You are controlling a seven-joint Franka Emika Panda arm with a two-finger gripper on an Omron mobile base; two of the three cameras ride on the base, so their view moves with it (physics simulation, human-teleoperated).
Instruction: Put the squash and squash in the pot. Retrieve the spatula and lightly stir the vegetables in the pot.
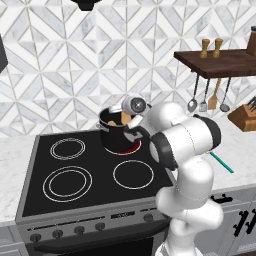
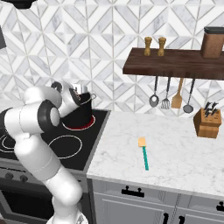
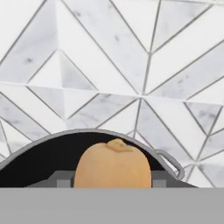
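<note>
Squash (image 3: pixel 113 164) held between the gripper (image 3: pixel 113 183) fingers, directly above the open mouth of the pot (image 1: pixel 114 136), evidently positioned for release. A second squash (image 1: pixel 113 122) appears to lie inside. Pot stands on the rear right burner of the stove (image 1: pixel 40 165). Spatula (image 2: pixel 143 153) lies untouched mid-counter (image 2: pixel 175 148), right of the stove.

A black stove (image 1: pixel 75 175) with four ring burners is set into the counter (image 2: pixel 183 153) at its left end. A wooden shelf (image 2: pixel 175 63) is mounted on the tiled wall (image 2: pixel 109 39) above the counter's rear edge. Two shakers (image 2: pixel 155 46) and a brown canister (image 2: pixel 213 42) are seen on the shelf. Ladles (image 2: pixel 154 99) and a wooden spatula (image 2: pixel 177 100) are hung beneath. A knife block (image 2: pixel 207 121) is placed at the rear right corner.
</note>
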